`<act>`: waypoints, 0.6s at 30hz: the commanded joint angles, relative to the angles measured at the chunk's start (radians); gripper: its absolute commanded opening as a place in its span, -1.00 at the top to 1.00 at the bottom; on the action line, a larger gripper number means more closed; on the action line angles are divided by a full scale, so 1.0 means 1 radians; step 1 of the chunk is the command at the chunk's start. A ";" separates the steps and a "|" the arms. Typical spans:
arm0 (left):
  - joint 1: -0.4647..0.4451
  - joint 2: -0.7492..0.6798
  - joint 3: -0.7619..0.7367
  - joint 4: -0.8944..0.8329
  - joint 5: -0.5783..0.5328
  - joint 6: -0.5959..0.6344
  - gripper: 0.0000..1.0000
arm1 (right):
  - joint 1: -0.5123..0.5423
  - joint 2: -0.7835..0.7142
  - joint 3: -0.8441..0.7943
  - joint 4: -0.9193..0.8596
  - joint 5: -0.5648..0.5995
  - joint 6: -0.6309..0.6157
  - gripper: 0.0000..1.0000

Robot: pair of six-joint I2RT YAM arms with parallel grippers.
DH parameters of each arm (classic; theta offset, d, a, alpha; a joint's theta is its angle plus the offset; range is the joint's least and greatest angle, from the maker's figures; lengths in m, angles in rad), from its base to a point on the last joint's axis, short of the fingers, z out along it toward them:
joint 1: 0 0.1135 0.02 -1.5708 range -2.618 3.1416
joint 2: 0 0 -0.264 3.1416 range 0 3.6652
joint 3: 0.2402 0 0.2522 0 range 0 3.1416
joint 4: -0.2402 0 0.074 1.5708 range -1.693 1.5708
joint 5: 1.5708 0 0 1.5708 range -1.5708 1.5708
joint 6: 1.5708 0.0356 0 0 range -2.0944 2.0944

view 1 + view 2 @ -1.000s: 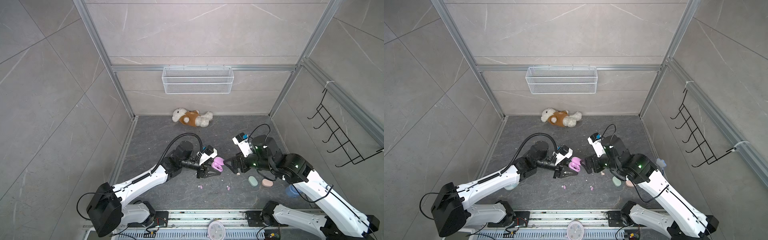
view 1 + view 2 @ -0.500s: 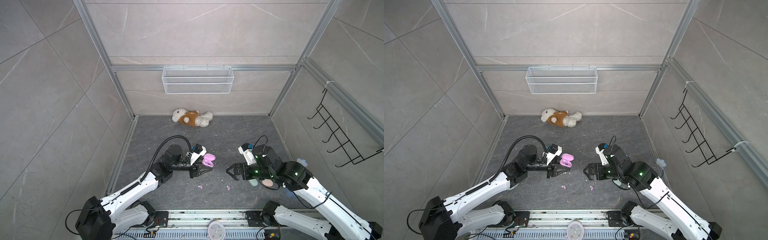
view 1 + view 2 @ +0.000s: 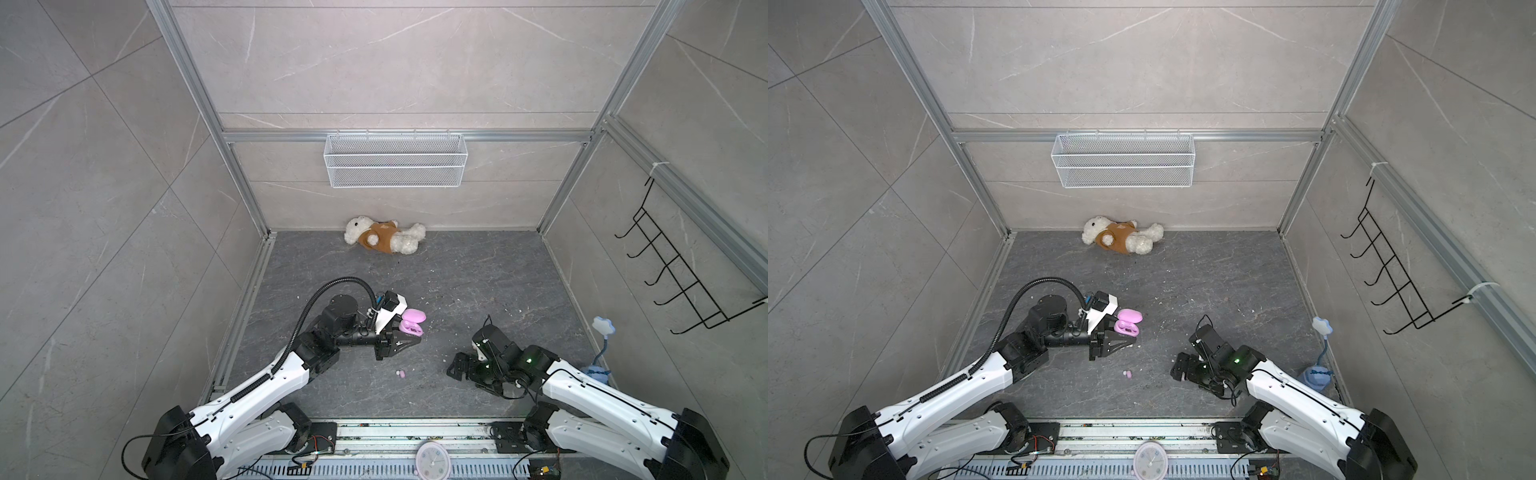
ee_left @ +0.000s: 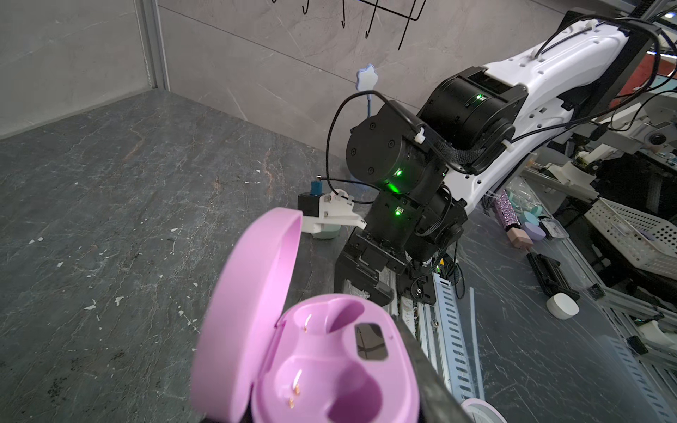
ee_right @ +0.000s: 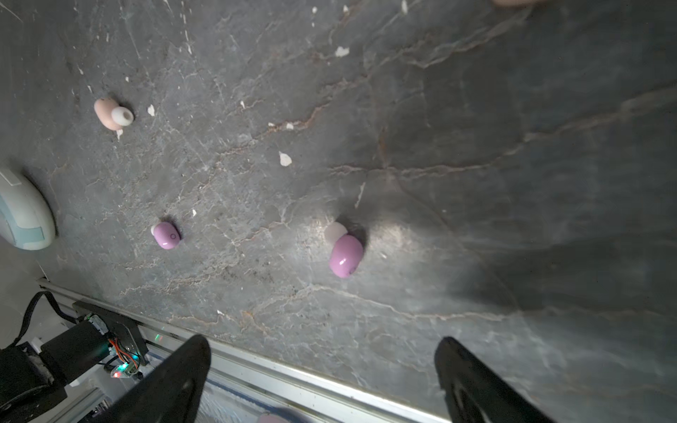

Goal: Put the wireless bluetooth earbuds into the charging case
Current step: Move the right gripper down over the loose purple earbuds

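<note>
My left tool pinched the open lilac charging case, my right tool hung spread over two lilac earbuds on the worktop.

Grey marbled tile walls, dark stone floor, white wire basket, black hook rack

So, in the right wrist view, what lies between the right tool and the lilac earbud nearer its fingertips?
Only bare floor. The right wrist view shows nothing between the open right tool and that lilac earbud.
</note>
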 commanded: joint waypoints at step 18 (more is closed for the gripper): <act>0.004 -0.018 0.015 0.020 -0.010 0.002 0.36 | -0.003 0.280 0.010 0.276 -0.040 -0.005 -0.94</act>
